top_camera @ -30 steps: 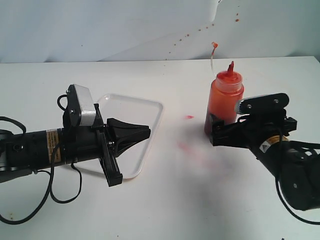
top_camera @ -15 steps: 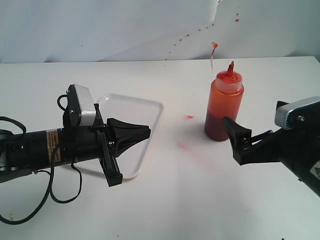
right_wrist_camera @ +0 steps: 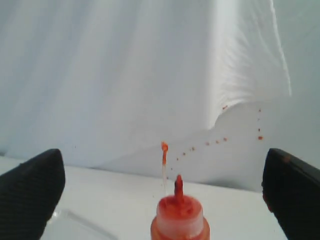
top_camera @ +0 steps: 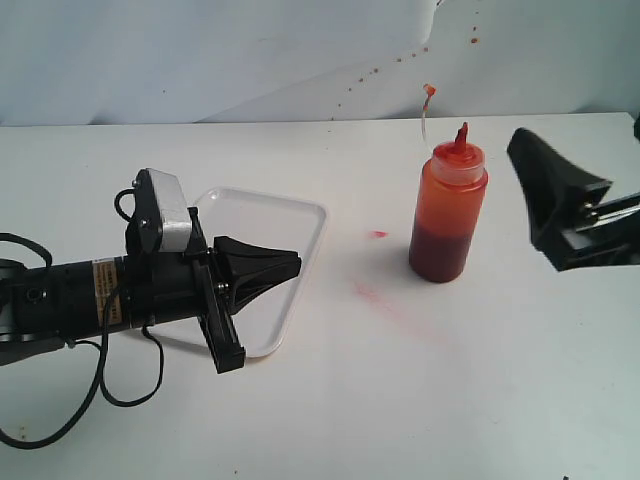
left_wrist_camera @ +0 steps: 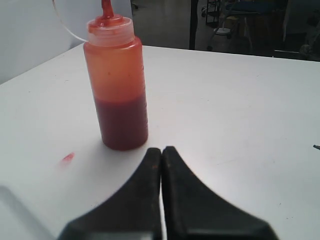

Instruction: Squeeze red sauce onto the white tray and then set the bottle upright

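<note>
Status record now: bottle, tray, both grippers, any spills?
bottle: upright on table, cap off and sticking up, nothing gripping it
white tray: no sauce visible; part hidden behind left arm
left gripper: shut, empty
right gripper: open, clear of bottle
spills: red smears on table between tray and bottle

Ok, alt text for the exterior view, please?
A red sauce bottle stands upright, untouched, on a white table, right of a white tray. The left gripper, fingers shut, hangs over the tray; the right gripper is open beside the bottle.
</note>
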You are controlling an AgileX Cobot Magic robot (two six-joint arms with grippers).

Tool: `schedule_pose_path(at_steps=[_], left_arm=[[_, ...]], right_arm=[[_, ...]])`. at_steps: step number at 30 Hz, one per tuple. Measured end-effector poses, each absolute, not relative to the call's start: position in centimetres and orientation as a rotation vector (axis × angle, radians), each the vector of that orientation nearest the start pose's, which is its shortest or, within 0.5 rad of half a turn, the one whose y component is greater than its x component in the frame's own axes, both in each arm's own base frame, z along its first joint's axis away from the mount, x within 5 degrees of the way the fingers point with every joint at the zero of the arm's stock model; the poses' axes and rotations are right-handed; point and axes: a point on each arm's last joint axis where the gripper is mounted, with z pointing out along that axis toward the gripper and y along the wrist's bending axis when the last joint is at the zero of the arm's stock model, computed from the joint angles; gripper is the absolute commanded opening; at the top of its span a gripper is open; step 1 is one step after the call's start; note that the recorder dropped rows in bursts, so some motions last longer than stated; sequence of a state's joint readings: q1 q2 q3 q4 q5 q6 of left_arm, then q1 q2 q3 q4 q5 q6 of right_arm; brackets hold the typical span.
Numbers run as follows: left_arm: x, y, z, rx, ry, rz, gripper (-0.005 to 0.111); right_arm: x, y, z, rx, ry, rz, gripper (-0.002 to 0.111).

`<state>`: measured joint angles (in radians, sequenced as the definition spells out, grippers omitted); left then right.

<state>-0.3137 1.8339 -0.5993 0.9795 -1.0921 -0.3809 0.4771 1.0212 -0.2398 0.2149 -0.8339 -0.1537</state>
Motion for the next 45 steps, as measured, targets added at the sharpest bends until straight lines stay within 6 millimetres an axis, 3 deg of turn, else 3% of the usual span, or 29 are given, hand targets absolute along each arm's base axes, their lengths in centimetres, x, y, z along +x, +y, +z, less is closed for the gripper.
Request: schedule_pose_path(at_steps=[3, 7, 8, 17, 45], left_arm=[[25.7, -15.4, 14.6, 1.014, 1.573, -0.844, 0.001], [25.7, -15.4, 14.6, 1.014, 1.573, -0.844, 0.001], [25.7, -15.4, 14.6, 1.014, 1.573, -0.844, 0.001], [25.7, -15.4, 14.6, 1.014, 1.573, -0.844, 0.001], [25.7, -15.4, 14.6, 1.014, 1.573, -0.844, 0.001]], right_arm=[[15.7, 6.6, 26.3, -0.209, 1.393, 0.289, 0.061], [14.4, 6.1, 27.2, -0.238, 1.382, 0.281, 0.005], [14.1, 6.0, 27.3, -0.269, 1.387, 0.260, 0.001], [12.6, 5.6, 27.3, -0.386, 1.436, 0.202, 0.000], [12.6, 5.6, 27.2, -0.390, 1.437, 0.200, 0.000]])
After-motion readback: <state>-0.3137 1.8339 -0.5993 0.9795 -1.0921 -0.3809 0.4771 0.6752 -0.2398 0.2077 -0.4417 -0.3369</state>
